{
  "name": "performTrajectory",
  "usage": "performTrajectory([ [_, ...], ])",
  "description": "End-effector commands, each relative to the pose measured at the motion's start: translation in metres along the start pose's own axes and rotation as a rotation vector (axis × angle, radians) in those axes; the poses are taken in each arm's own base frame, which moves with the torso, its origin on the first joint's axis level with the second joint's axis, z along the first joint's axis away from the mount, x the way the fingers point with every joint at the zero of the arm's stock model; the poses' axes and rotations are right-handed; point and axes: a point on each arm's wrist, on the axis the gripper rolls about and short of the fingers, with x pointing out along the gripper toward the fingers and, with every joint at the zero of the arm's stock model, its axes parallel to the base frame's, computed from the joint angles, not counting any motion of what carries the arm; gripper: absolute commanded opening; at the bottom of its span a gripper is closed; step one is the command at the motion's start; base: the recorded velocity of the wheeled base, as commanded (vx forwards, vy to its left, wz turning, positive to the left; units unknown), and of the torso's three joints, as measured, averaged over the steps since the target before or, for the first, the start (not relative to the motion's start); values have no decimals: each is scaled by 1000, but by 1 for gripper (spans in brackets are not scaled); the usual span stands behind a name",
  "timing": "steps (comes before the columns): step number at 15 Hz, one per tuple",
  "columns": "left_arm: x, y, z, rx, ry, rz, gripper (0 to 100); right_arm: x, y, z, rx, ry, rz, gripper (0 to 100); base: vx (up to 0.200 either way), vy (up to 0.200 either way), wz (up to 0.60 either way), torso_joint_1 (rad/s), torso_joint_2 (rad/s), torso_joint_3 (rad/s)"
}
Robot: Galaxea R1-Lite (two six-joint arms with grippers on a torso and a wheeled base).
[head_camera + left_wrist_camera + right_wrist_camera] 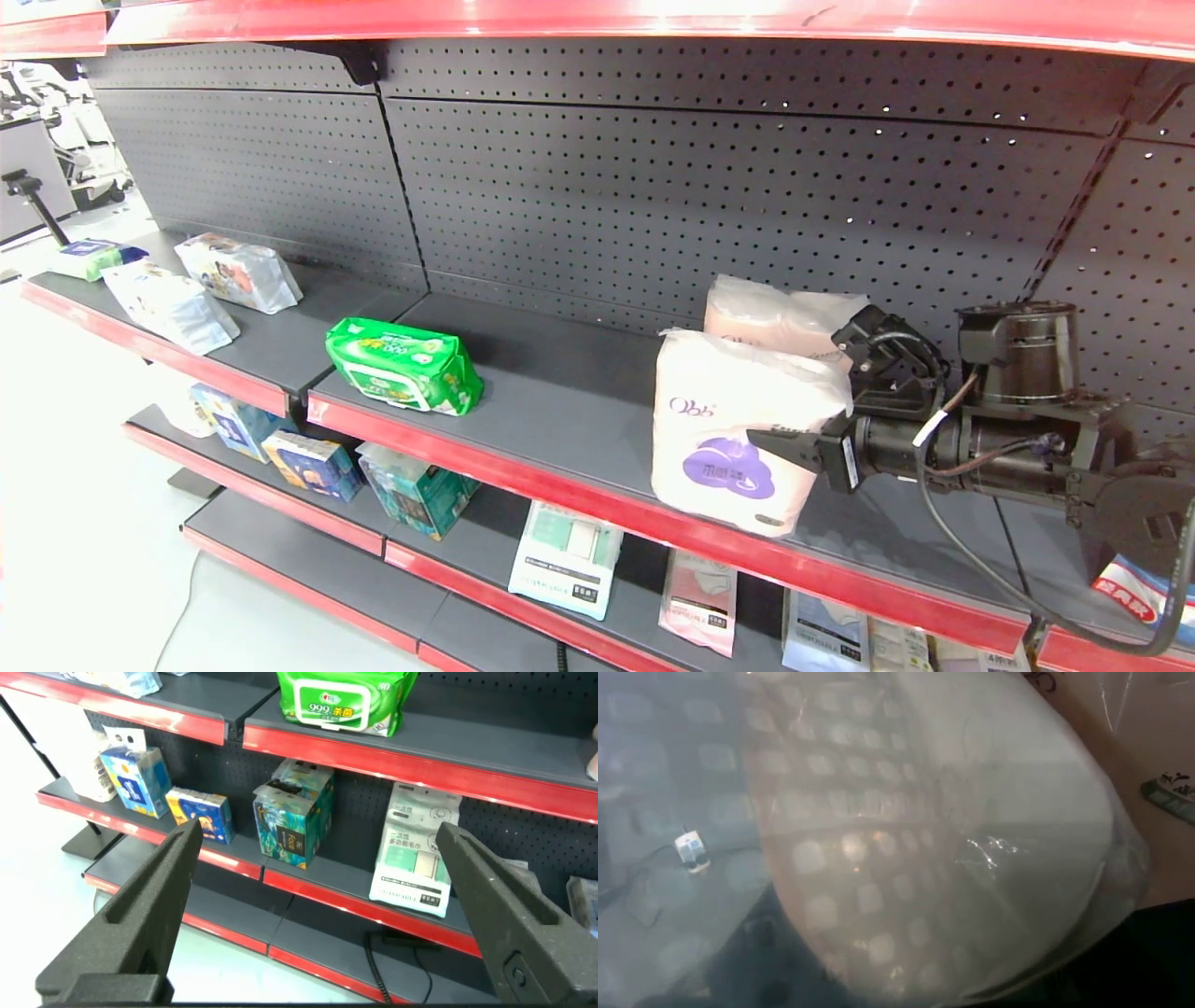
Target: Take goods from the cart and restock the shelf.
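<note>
closest to me, the left gripper [318, 905] hangs out in front of and lower than the middle shelf board [560, 401]. its two dark fingers [140, 905] are spread wide with nothing between them. past it, on the level under the middle shelf board, a pale blue box [131, 775], a darker blue box [201, 814], a teal box [294, 812] and a white and green pack [418, 849] sit in a row.

at the front edge of the middle shelf board, toward its right end, the tissue pack [719, 420] stands upright. it is white with a purple label, and its base is on the board just behind the red lip. the right gripper [814, 397] is clamped on it from the right side. one finger lies across the pack's front face, the other i cannot see behind it, and the jaws stand only as far apart as the pack is thick.

just behind it on the same board stands a pale pink pack [775, 313]. well to the left along the board lies the green wipes pack [403, 364], slightly tilted. beyond the board's left end, at the same height, lie two white pouches [173, 303] and a small blue and green pack [93, 257]. at the back of the middle shelf board rises the perforated back panel [700, 187].
</note>
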Motion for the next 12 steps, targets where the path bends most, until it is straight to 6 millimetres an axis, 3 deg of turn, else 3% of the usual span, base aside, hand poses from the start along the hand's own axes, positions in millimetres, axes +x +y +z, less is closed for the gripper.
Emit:
performTrajectory([
  [1, 0, 0, 0, -1, 1, 0, 100, -3, 1, -2, 3, 4, 0, 0, 0, 0, 0, 0, 0, 0],
  [12, 0, 0, 0, -1, 1, 0, 100, -2, 1, -7, 27, 22, 1, 0, 0, 0, 0, 0, 0, 0],
])
